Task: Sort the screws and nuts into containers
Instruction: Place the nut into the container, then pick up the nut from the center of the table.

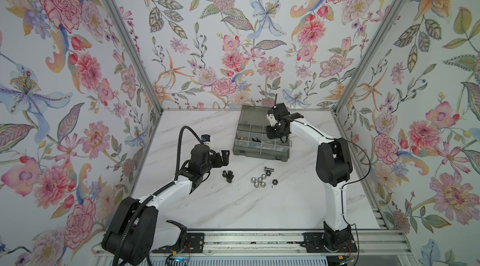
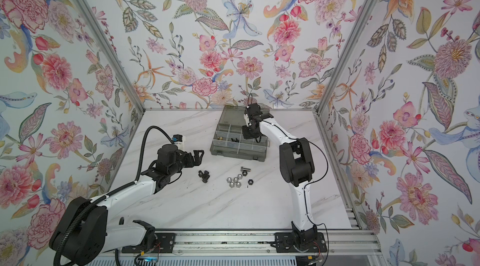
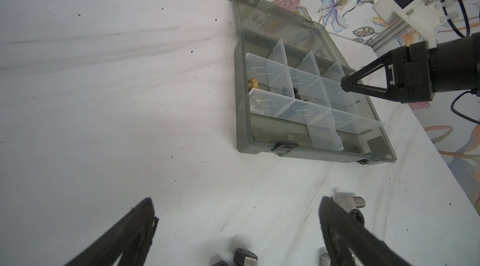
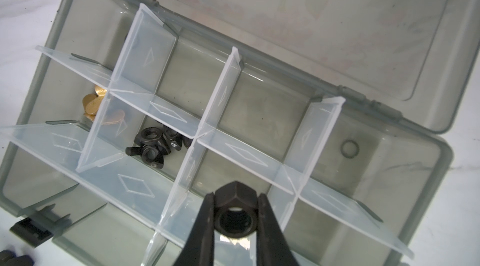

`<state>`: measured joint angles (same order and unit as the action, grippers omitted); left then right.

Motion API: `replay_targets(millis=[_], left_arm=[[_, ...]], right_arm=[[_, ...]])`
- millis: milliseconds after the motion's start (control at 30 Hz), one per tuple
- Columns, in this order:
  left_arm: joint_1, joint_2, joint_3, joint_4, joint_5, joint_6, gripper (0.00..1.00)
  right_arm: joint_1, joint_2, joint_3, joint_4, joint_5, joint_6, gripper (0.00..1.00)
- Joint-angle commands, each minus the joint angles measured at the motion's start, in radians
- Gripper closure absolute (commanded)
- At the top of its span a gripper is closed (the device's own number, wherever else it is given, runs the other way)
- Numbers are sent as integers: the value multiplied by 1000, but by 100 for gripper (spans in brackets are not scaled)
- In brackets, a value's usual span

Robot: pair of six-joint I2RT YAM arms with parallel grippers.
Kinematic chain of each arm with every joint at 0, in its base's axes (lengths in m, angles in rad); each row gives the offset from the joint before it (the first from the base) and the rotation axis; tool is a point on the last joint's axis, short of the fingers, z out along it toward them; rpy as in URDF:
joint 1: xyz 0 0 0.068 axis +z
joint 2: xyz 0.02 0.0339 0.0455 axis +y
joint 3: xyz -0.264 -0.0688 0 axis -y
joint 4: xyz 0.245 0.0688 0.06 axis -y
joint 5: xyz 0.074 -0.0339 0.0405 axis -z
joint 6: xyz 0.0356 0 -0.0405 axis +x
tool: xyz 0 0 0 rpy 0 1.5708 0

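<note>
Nearest, silver nuts [image 1: 259,179] and black bolts [image 1: 228,175] lie loose on the surface [image 1: 233,207], with the left pincer [image 1: 224,157] wide open at the bolts' 12 o'clock. Farther back, the right pincer [image 4: 235,199] grips a black nut [image 4: 235,191] over the organiser box [image 1: 259,156]. Drop-off step: it probably needs a nudge toward 9 o'clock, above the black-nut compartment [image 4: 155,145], then a release.

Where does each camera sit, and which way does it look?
Both top views: high in front, looking down on table, box, loose nuts; left arm and right arm show.
Left wrist: on the left arm, facing the box; open left gripper near, right gripper beyond.
Right wrist: on the right arm, looking down into the box; its fingers pinch a black nut.
Shared: both wrist views show the brass pieces.
</note>
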<state>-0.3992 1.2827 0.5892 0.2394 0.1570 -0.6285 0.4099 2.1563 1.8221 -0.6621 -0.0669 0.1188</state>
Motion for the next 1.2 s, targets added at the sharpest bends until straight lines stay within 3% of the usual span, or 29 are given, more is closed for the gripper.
replay_targets(millis=[0,233,300,367,633,933,1167], left_arm=[[5,-20,6,-7,4,5,1],[5,-25,-2,-6,3,5,1],[3,-28,-5,-5,1,6,1],[5,-31,-8,-6,0,4,1],[4,-38,-10,-7,-5,4,1],[5,-22,-8,10,-5,-2,1],[4,-3,7,8,7,6,1]], right_arm=[[9,0,-18,-18,14,-12,97],[9,6,-18,-18,18,-15,85],[10,5,-14,-19,17,-17,69],[9,-1,-9,-19,15,-20,61],[23,-131,-45,-34,21,-28,49],[83,-428,-400,-41,-10,76,39],[173,-522,-654,-41,41,193,34]])
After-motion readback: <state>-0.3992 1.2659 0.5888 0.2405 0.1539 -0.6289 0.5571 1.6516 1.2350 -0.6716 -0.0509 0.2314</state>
